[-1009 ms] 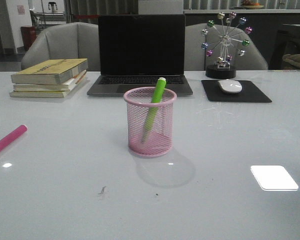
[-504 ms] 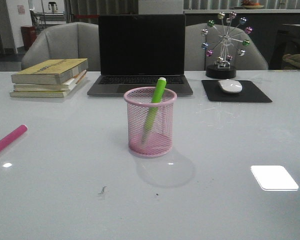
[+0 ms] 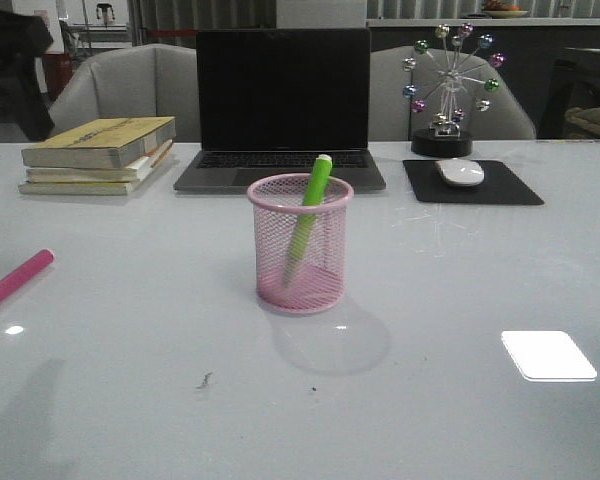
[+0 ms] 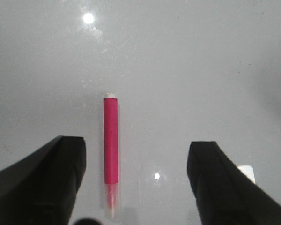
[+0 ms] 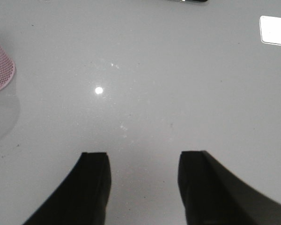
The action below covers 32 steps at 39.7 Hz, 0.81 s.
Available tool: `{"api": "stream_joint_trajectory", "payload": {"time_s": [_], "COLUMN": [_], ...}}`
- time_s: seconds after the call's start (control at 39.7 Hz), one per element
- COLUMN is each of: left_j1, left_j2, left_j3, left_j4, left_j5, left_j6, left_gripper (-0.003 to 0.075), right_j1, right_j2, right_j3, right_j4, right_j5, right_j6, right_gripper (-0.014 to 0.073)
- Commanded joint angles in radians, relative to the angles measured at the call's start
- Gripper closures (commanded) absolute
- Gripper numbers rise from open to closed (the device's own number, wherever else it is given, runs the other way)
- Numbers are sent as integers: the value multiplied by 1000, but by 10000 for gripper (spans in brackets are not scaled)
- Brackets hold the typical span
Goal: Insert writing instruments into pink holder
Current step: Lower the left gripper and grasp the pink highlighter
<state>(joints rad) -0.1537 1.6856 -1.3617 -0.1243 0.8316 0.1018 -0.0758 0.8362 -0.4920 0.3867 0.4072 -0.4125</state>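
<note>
The pink holder (image 3: 300, 245), a round wire-mesh cup, stands upright in the middle of the table. The green marker (image 3: 308, 212) leans inside it, its tip above the rim. The pink marker (image 3: 18, 277) lies flat at the table's left edge. In the left wrist view this pink marker (image 4: 111, 140) lies on the table under my left gripper (image 4: 136, 145), which is open and above it; the marker is nearer one finger and touches neither. My right gripper (image 5: 143, 157) is open over bare table, with the holder's base (image 5: 0, 70) off to one side.
At the back of the table are a stack of books (image 3: 98, 155), an open laptop (image 3: 282, 105), and a mouse (image 3: 460, 172) on a black pad, with a ferris-wheel ornament (image 3: 446, 90) behind. A dark shape (image 3: 15, 60) fills the front view's top-left corner.
A dark shape has come into the top-left corner of the front view, and a faint shadow now lies on the table's near left. Holder and markers have not moved.
</note>
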Motion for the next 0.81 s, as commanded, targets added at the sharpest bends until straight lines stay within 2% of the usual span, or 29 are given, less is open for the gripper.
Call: {"api": "stream_joint_trajectory", "payload": {"time_s": [0.0, 0.48, 0.78], "left_j1": [-6, -6, -6], "left_j2": [31, 260, 311], "left_j3": [-82, -107, -105], "left_j4": [7, 50, 46], "left_j5": [23, 20, -24], "left_j6": [-14, -19, -19], "left_gripper": [213, 213, 216], "right_j1": [0, 0, 0], "right_j2": [-12, -12, -12], "right_j3": [-29, -29, -29], "right_j4": [19, 19, 19], "right_j5": [-54, -41, -24], "right_j6": [-14, -14, -14], "right_gripper": [149, 149, 149]}}
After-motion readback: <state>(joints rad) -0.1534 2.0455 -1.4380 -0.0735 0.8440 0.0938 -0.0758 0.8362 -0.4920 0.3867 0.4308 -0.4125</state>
